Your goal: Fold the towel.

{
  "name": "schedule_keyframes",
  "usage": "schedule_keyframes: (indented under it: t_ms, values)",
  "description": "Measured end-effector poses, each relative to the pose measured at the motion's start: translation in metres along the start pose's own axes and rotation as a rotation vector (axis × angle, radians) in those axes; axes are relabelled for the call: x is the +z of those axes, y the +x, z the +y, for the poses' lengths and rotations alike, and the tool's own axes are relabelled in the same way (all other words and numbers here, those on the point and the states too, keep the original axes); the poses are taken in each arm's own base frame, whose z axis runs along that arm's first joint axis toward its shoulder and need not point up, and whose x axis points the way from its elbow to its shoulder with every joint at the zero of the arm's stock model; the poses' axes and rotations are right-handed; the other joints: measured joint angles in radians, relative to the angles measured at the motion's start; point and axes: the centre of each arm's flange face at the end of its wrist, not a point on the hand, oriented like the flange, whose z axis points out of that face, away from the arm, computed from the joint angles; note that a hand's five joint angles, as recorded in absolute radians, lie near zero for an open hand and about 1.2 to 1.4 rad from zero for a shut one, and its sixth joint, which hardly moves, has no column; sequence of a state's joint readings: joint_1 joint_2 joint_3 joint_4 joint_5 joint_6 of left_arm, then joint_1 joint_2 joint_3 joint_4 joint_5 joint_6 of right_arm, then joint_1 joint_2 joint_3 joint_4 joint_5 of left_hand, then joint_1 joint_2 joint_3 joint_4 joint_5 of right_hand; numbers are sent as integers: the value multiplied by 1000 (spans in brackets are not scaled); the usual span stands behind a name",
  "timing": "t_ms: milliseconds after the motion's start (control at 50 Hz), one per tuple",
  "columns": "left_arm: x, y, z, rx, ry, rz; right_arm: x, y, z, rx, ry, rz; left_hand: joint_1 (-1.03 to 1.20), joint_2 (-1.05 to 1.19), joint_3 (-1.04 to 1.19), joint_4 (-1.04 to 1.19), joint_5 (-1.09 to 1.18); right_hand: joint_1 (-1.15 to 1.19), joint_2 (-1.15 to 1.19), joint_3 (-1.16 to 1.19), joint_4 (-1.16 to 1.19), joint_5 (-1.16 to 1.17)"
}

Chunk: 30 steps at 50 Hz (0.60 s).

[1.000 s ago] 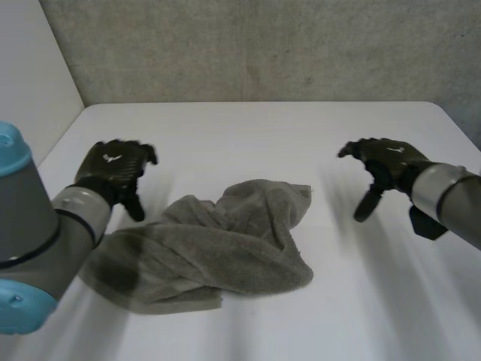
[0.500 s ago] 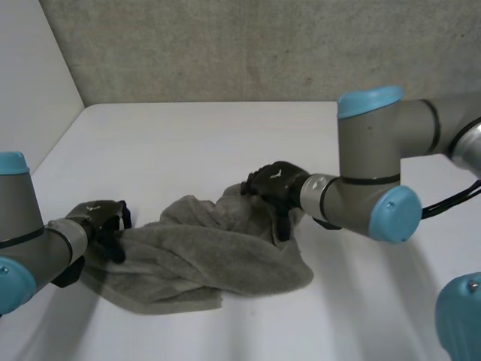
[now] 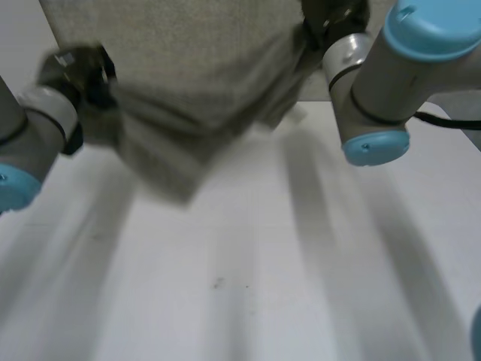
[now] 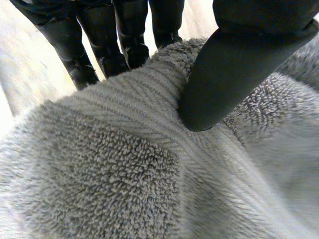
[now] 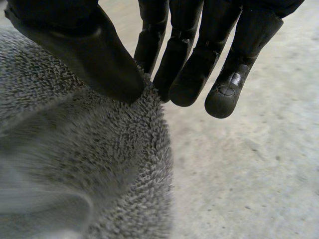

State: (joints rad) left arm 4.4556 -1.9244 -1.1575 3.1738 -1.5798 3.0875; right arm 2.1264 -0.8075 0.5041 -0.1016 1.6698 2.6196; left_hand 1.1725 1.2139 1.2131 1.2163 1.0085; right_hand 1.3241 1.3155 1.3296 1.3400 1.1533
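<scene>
The towel [image 3: 192, 83] hangs bunched in the air over the far worktop [image 3: 248, 286], soft and floppy, probably light. The left hand [image 4: 234, 64] pinches its left edge under the thumb, and the right hand [image 5: 84, 45] nips the right edge. Corners would serve better. A grey wall [image 3: 173, 30] stands behind.

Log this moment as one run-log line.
left hand: pinches towel | right hand: pinches towel edge | towel: hangs between hands, above table
</scene>
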Motion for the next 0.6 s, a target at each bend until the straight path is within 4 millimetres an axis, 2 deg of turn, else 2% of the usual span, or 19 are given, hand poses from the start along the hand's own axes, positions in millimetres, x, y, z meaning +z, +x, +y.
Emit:
schedule_keyframes:
  t_ms: [40,80,140,180,220,260,280,320,340,400,500,600]
  values:
    - [-1,0,-13,-59,41,-10,-3,4,-1,20,-16,0,0,1,1,0,1,0,0,0,0,4]
    - [-6,2,-21,-123,63,-11,-11,3,7,30,-72,-27,0,1,1,0,3,0,0,0,0,8]
    - [-15,7,-15,-164,30,4,-26,-3,22,26,-168,-84,0,1,1,0,5,0,0,0,0,8]
    - [-23,12,-2,-171,-19,21,-39,-9,35,18,-242,-133,0,2,2,0,6,0,0,0,0,8]
    - [-36,18,22,-160,-112,50,-61,-19,56,1,-351,-216,0,2,2,0,6,0,0,0,0,8]
    - [-46,21,39,-146,-173,69,-77,-24,69,-10,-418,-274,0,2,2,1,4,0,0,0,0,8]
    - [-55,23,55,-128,-232,85,-91,-29,80,-19,-473,-327,0,2,2,1,5,0,0,0,0,8]
    - [-64,25,70,-109,-285,100,-105,-33,90,-28,-521,-376,0,2,2,1,5,0,0,0,0,8]
    - [-75,26,88,-82,-350,115,-123,-37,101,-38,-582,-437,0,2,2,1,5,0,0,0,0,8]
    - [-98,25,119,-27,-469,138,-161,-41,119,-56,-706,-551,1,2,2,1,5,0,0,0,0,8]
    - [-129,22,149,44,-598,159,-202,-34,130,-62,-849,-645,5,2,2,2,5,0,0,0,0,8]
    - [-149,18,155,93,-644,169,-225,-16,124,-41,-932,-670,5,2,2,2,5,-41,-38,-46,-40,-32]
